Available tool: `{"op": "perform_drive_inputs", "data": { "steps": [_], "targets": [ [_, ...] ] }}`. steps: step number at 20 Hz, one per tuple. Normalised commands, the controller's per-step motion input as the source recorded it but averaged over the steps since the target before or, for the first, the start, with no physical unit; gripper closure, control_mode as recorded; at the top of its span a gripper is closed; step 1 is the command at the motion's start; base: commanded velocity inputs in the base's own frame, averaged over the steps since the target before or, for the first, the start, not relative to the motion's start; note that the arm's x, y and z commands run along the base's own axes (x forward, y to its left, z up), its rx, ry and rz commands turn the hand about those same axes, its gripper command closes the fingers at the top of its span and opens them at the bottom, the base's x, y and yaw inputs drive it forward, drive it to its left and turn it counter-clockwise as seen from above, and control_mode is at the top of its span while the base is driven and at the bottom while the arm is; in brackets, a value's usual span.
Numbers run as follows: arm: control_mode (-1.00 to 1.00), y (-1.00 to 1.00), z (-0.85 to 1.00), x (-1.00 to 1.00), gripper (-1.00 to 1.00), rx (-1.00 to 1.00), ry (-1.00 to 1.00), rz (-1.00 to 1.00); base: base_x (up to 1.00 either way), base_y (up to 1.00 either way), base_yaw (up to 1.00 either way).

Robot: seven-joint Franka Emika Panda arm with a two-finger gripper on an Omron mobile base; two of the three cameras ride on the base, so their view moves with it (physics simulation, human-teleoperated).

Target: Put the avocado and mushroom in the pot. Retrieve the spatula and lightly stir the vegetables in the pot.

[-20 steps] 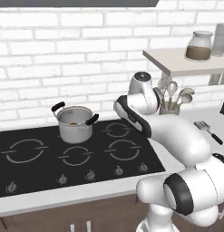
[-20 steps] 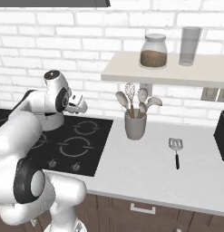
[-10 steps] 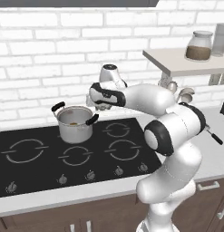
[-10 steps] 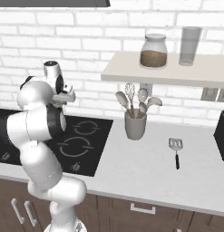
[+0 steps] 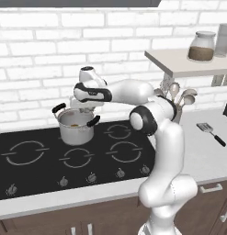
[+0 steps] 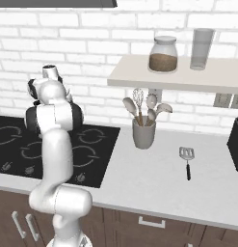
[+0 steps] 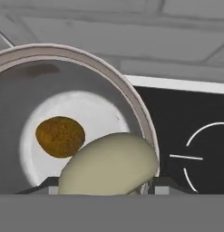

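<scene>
- Hand view: finger tips mostly hidden behind a pale rounded mushroom [image 7: 109,165] low in the frame; only dark stubs show either side of it.
- Gripper [image 5: 83,104] is over the pot [image 5: 76,127] in left base view; in right base view the arm's own body blocks pot & gripper.
- Jaws: closed on the mushroom, which sits between the tips above the pot's rim.
- Brown rough avocado [image 7: 60,136] lies on the pot floor, left of the mushroom in hand view.
- Pot on the hob [image 5: 36,174], rear middle burner.
- Spatula [image 6: 187,159] flat on the counter [image 6: 154,183], right of the utensil cup [image 6: 143,132], well apart from the pot.
- Jar [image 6: 163,54] & glass [image 6: 202,49] on the shelf [image 6: 178,77].
</scene>
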Motion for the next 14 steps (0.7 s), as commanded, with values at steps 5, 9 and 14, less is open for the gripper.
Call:
{"op": "perform_drive_inputs", "data": {
  "steps": [5, 9, 14],
  "targets": [
    [-1.00, 0.41, -0.68, 0.20, 1.00, -0.07, 0.00, 0.00, 0.00, 0.00, 0.00],
    [-1.00, 0.24, -0.61, 0.00, -1.00, -0.01, 0.00, 0.00, 0.00, 0.00, 0.00],
    [-1.00, -0.09, -0.22, -0.20, -1.00, 0.00, -0.02, 0.00, 0.00, 0.00, 0.00]
  ]
}}
